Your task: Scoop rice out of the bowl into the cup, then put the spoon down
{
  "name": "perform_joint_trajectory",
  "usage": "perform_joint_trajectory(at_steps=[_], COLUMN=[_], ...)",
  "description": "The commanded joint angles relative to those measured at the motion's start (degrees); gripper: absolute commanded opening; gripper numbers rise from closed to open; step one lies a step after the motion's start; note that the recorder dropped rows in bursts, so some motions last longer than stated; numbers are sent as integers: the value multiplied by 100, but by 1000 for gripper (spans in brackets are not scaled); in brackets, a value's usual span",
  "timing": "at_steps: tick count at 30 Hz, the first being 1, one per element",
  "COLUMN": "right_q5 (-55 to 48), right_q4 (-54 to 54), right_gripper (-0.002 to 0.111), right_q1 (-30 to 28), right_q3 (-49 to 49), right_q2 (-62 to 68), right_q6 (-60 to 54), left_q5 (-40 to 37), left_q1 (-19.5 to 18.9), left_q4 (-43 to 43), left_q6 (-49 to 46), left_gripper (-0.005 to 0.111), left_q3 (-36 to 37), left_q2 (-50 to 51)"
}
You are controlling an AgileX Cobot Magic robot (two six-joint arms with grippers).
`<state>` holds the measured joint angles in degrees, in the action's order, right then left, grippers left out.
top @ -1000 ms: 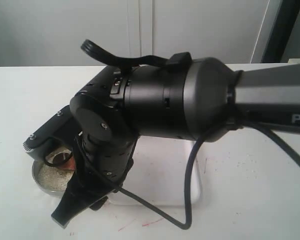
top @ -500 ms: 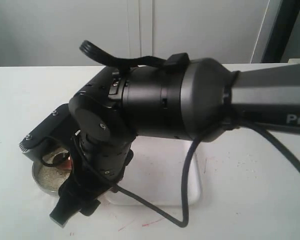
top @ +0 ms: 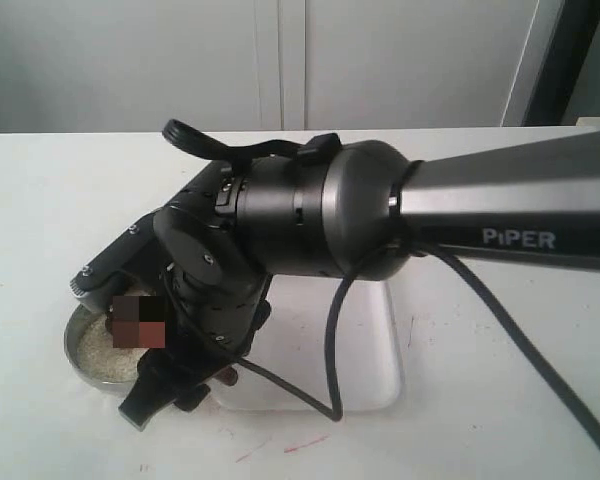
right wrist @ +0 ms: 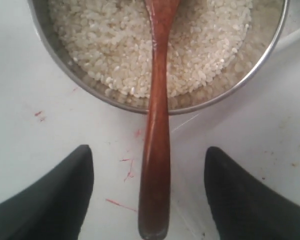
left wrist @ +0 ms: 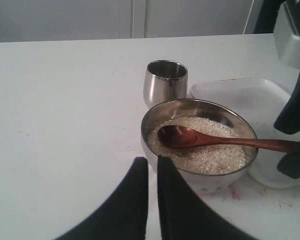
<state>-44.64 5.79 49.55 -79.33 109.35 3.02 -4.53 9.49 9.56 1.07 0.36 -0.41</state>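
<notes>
With the right claw [right wrist: 147, 160] spread either side of the spoon [right wrist: 157, 100], whose head rests on the rice [left wrist: 205, 155] in the bowl [left wrist: 197, 101] at near left, an off-centre pinch could lever it against the rim and spill grains; the cup [left wrist: 165, 82], tray [left wrist: 240, 87] and slightly open left claw [left wrist: 152, 162] crowd the bowl.

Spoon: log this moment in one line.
spoon: head in rice, handle over bowl rim | right jaws: open astride handle, no contact | left jaws: slightly open | cup: upright beside bowl
</notes>
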Motion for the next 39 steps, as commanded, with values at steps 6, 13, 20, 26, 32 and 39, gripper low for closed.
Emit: perform_joint_trajectory(at_steps=[6, 13, 20, 26, 32, 39], right_q5=[121, 59, 20, -22, -22, -22], right_q4=[27, 20, -24, -24, -91, -91], right_gripper=[57, 56, 51, 45, 33, 12], right_q1=[-63, -63, -63, -63, -63, -63], right_q3=[-64, -64, -64, -64, -64, -64], right_q2=[101, 101, 101, 101, 101, 91], right_q6=[16, 16, 16, 16, 16, 16], left_q5=[15, 15, 15, 15, 15, 15], left_q1=[32, 32, 32, 32, 32, 32], left_q4=[57, 57, 57, 57, 57, 57], left_q6=[-1, -1, -1, -1, -1, -1], left_gripper=[14, 14, 14, 14, 14, 14], left_q3=[-36, -36, -36, -36, -36, -36], left_q2=[41, 41, 41, 41, 41, 41])
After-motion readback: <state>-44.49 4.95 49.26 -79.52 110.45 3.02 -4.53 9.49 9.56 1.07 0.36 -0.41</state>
